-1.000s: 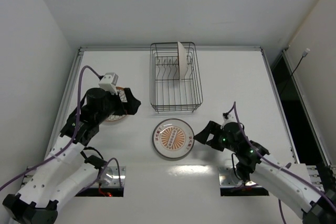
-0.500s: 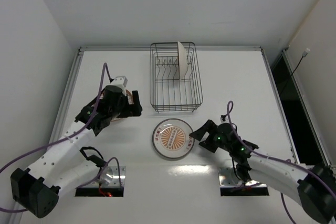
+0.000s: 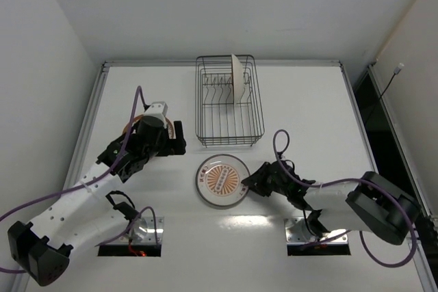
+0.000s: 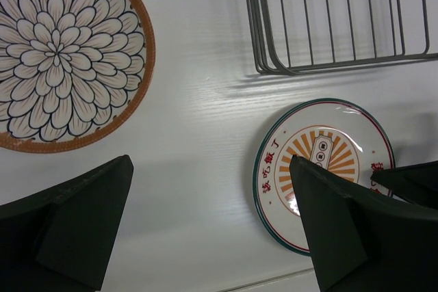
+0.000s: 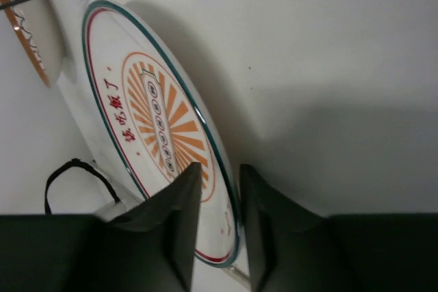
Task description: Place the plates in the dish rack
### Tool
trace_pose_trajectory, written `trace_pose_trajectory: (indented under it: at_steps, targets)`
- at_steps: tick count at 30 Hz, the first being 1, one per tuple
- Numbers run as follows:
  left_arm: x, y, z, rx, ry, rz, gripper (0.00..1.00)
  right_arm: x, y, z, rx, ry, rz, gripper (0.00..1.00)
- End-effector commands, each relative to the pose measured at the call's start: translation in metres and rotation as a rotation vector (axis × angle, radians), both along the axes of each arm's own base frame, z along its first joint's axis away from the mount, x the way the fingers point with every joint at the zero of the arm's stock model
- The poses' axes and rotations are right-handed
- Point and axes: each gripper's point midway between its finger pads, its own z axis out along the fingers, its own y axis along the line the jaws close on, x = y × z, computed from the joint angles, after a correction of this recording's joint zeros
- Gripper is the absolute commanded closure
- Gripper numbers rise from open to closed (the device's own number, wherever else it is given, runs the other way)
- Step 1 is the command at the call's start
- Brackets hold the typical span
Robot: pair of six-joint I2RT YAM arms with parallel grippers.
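At lower centre of the top view, the orange-centred plate (image 3: 222, 180) is straddled at its right rim by the right gripper (image 3: 252, 184); whether it is truly clamped cannot be told. The left gripper (image 3: 179, 143) is held wide open, below-left of the dish rack (image 3: 197, 100).

You see glossy glazed ceramic on the orange-centred plate (image 4: 325, 169) and the floral plate (image 4: 61, 52), thin dark metal wire in the dish rack (image 3: 229, 104), and a smooth matt white table (image 3: 308, 114).
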Motion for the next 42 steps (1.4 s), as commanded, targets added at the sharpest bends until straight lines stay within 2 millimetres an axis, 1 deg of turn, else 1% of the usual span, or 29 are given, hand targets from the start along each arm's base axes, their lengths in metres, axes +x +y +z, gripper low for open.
trace_pose_trajectory:
  at_steps: [1, 4, 5, 6, 7, 8, 10, 11, 14, 15, 16, 17, 19, 20, 22, 24, 25, 27, 28, 29, 30, 32, 33, 35, 36, 37, 38, 40, 42]
  targets:
    - [0.005, 0.003, 0.014, -0.002, -0.03, 0.034, 0.0, -0.016, -0.009, -0.02, -0.047, 0.04, -0.004, 0.76]
    - [0.006, 0.006, 0.021, -0.01, -0.051, 0.057, 0.0, -0.016, -0.009, -0.014, -0.05, 0.019, -0.018, 0.93]
    - [0.004, 0.007, 0.023, -0.012, -0.055, 0.057, 0.0, -0.019, -0.018, -0.02, -0.089, 0.037, -0.032, 0.98]
    - [0.004, 0.009, 0.025, -0.018, -0.066, 0.073, 0.0, -0.019, -0.015, -0.015, -0.095, 0.022, -0.02, 1.0]
    - [0.005, 0.013, 0.028, -0.015, -0.079, 0.087, 0.0, -0.016, -0.01, 0.001, -0.072, -0.024, -0.006, 1.0]
    - [0.003, 0.013, 0.033, -0.033, -0.092, 0.092, 0.0, -0.022, -0.024, -0.008, -0.161, 0.002, -0.015, 1.0]
    - [0.003, 0.018, 0.034, -0.03, -0.099, 0.118, 0.0, -0.019, -0.019, 0.021, -0.185, -0.061, 0.006, 1.0]
    - [0.004, 0.021, 0.035, -0.022, -0.105, 0.131, 0.0, -0.011, -0.021, 0.049, -0.164, -0.138, -0.028, 1.0]
    - [0.004, 0.026, 0.034, -0.013, -0.105, 0.16, 0.0, -0.015, -0.042, 0.096, -0.243, -0.213, -0.042, 1.0]
    - [0.003, 0.027, 0.032, -0.006, -0.096, 0.16, 0.0, -0.018, -0.053, 0.123, -0.236, -0.24, -0.056, 1.0]
    - [0.003, 0.026, 0.032, -0.013, -0.095, 0.165, 0.0, -0.02, -0.059, 0.136, -0.252, -0.27, -0.043, 1.0]
    - [0.003, 0.026, 0.032, -0.013, -0.095, 0.165, 0.0, -0.017, -0.062, 0.167, -0.226, -0.315, -0.059, 1.0]
    - [0.003, 0.028, 0.032, -0.009, -0.098, 0.173, 0.0, -0.021, -0.076, 0.179, -0.306, -0.329, -0.035, 1.0]
    - [0.002, 0.028, 0.034, -0.014, -0.105, 0.173, 0.0, -0.021, -0.076, 0.206, -0.284, -0.359, -0.033, 1.0]
    - [0.002, 0.03, 0.033, -0.012, -0.1, 0.185, 0.0, -0.02, -0.086, 0.219, -0.337, -0.37, -0.034, 1.0]
    - [0.001, 0.033, 0.038, -0.02, -0.119, 0.193, 0.0, -0.016, -0.095, 0.25, -0.346, -0.418, -0.068, 1.0]
    - [0.001, 0.033, 0.038, -0.02, -0.119, 0.193, 0.0, -0.01, -0.11, 0.267, -0.376, -0.447, -0.133, 1.0]
    - [0.0, 0.035, 0.04, -0.021, -0.13, 0.201, 0.0, 0.001, -0.133, 0.282, -0.476, -0.487, -0.225, 1.0]
    - [0.0, 0.035, 0.041, -0.029, -0.128, 0.206, 0.0, 0.005, -0.141, 0.306, -0.474, -0.523, -0.267, 1.0]
    - [0.0, 0.035, 0.041, -0.029, -0.128, 0.206, 0.0, 0.01, -0.146, 0.316, -0.518, -0.54, -0.292, 1.0]
    - [0.0, 0.035, 0.041, -0.029, -0.128, 0.206, 0.0, 0.021, -0.15, 0.335, -0.594, -0.557, -0.346, 1.0]
    - [0.0, 0.035, 0.041, -0.029, -0.128, 0.206, 0.0, 0.038, -0.154, 0.354, -0.717, -0.591, -0.409, 1.0]
    - [0.0, 0.035, 0.041, -0.029, -0.128, 0.206, 0.0, 0.053, -0.141, 0.365, -0.784, -0.6, -0.414, 1.0]
    - [0.002, 0.034, 0.036, -0.017, -0.114, 0.205, 0.0, 0.069, -0.143, 0.393, -0.887, -0.637, -0.494, 1.0]
    - [0.002, 0.034, 0.036, -0.017, -0.114, 0.205, 0.0, 0.077, -0.138, 0.398, -0.937, -0.645, -0.501, 1.0]
    - [0.003, 0.033, 0.034, -0.011, -0.107, 0.205, 0.0, 0.094, -0.125, 0.398, -1.019, -0.644, -0.523, 1.0]
    - [0.003, 0.033, 0.034, -0.011, -0.107, 0.205, 0.0, 0.102, -0.124, 0.41, -1.083, -0.657, -0.514, 1.0]
    - [0.003, 0.033, 0.034, -0.011, -0.107, 0.205, 0.0, 0.125, -0.107, 0.42, -1.115, -0.678, -0.532, 1.0]
    - [0.002, 0.034, 0.037, -0.019, -0.116, 0.205, 0.0, 0.152, -0.098, 0.412, -1.255, -0.655, -0.488, 1.0]
